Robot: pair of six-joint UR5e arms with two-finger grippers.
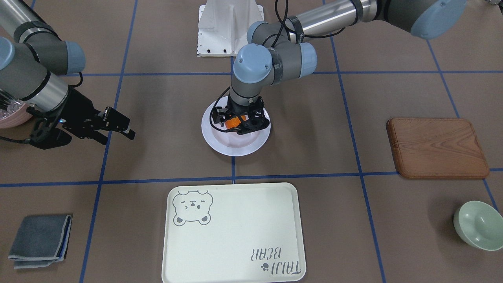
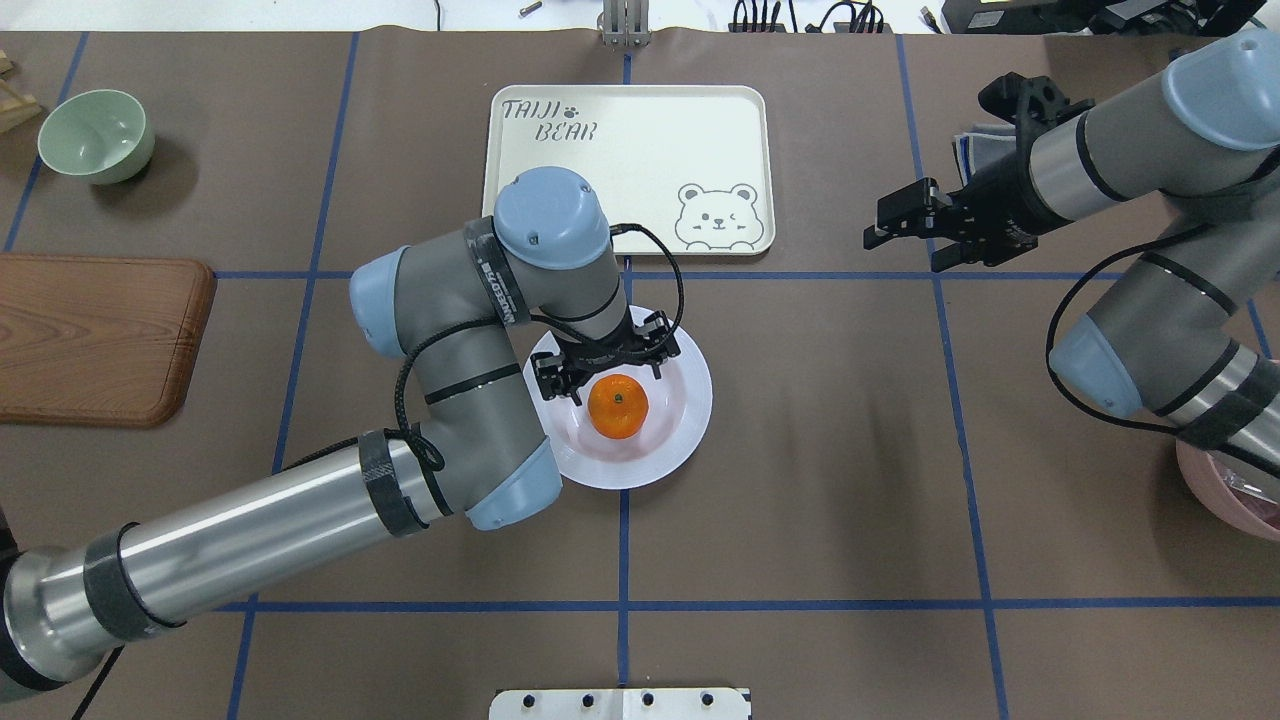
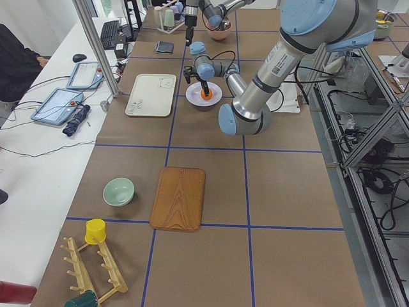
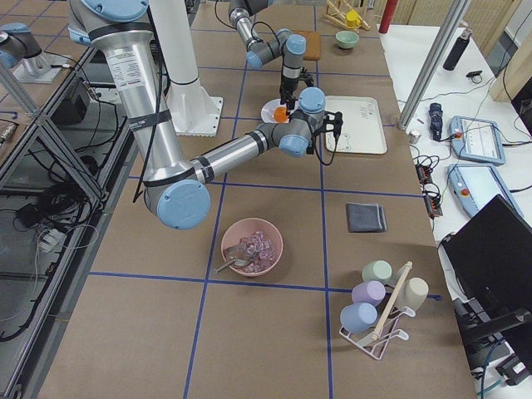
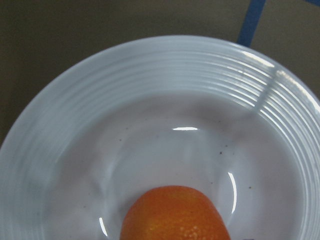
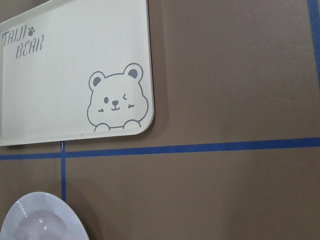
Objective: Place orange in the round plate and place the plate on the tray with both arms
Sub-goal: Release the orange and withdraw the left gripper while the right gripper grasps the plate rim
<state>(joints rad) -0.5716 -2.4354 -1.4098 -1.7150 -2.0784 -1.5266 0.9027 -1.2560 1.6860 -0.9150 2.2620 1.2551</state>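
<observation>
The orange lies in the bowl of the round plate, which stands on the table just short of the tray. My left gripper hangs open right above the fruit, its fingers spread wider than the orange and over the plate. The left wrist view shows the orange resting on the ribbed white plate. My right gripper is open and holds nothing, off to the plate's right, clear of the tray.
A brown wooden board and a pale green bowl sit on the left side. A pink bowl and a folded grey cloth are on the right side. The tray carries nothing.
</observation>
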